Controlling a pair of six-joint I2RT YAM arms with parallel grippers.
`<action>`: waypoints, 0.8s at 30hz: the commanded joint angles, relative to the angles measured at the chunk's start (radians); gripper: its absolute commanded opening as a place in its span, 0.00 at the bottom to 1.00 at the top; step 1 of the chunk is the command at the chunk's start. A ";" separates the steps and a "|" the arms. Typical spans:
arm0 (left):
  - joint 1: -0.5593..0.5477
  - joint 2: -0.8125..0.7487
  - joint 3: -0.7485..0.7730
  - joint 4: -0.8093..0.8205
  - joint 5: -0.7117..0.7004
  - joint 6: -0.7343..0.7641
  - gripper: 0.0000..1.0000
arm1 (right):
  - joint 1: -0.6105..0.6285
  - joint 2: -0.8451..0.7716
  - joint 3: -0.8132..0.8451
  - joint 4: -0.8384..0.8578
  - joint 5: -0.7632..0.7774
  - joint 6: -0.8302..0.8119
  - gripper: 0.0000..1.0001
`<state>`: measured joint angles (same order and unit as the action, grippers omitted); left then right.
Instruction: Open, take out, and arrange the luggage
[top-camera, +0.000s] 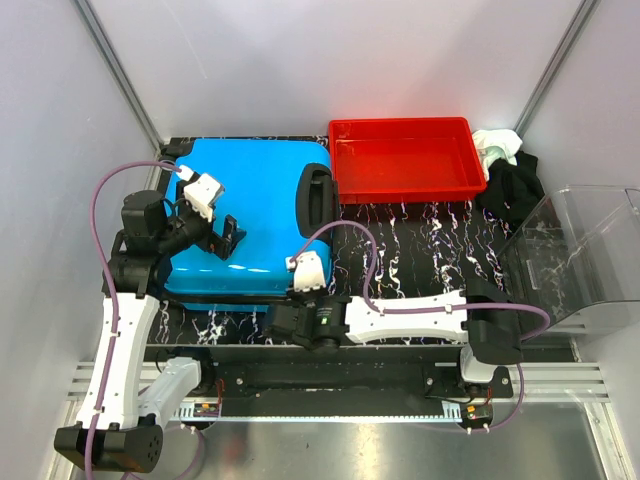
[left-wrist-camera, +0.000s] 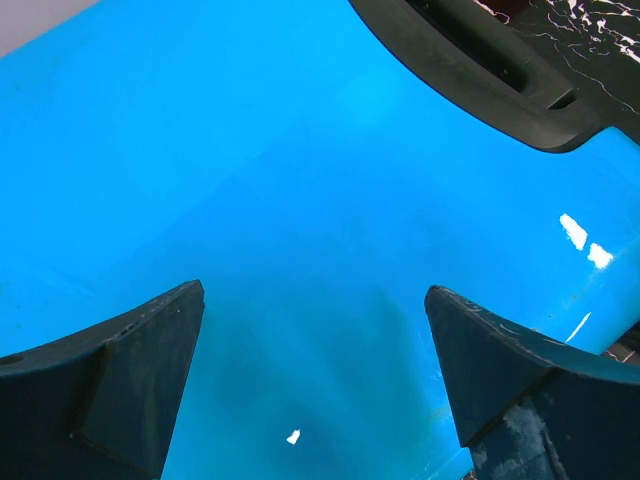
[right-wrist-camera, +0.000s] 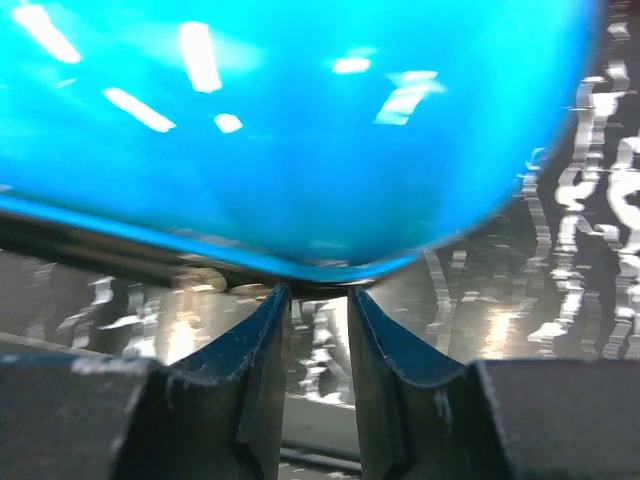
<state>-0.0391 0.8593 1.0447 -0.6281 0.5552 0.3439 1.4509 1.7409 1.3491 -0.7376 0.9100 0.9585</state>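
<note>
i see the luggage (top-camera: 250, 200) lying flat on the tabletop (top-camera: 420, 240), left of centre. the tray (top-camera: 400, 125) sits just to its right at the back, a cloth heap (top-camera: 510, 180) beyond that, the bin (top-camera: 590, 260) far right.

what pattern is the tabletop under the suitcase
Black with white marble-like veining on the tabletop; it shows best in the top external view.

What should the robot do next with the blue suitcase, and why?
Probably ease the right gripper forward onto the near-edge seam of the bright blue hard-shell suitcase: it lies shut, and the narrowly parted jaws sit just short of that edge.
</note>
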 joint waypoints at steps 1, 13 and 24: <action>-0.004 -0.005 0.006 0.033 0.022 0.010 0.98 | -0.030 -0.081 -0.063 -0.057 0.064 0.037 0.34; -0.004 -0.009 0.008 0.033 0.018 0.012 0.98 | -0.007 -0.202 -0.273 0.422 -0.159 -0.305 0.43; -0.002 -0.016 0.011 0.034 0.043 -0.003 0.98 | -0.067 -0.254 -0.416 0.672 -0.246 -0.236 0.56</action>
<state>-0.0391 0.8589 1.0447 -0.6285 0.5652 0.3431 1.4151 1.4845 0.9287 -0.1814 0.6861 0.6777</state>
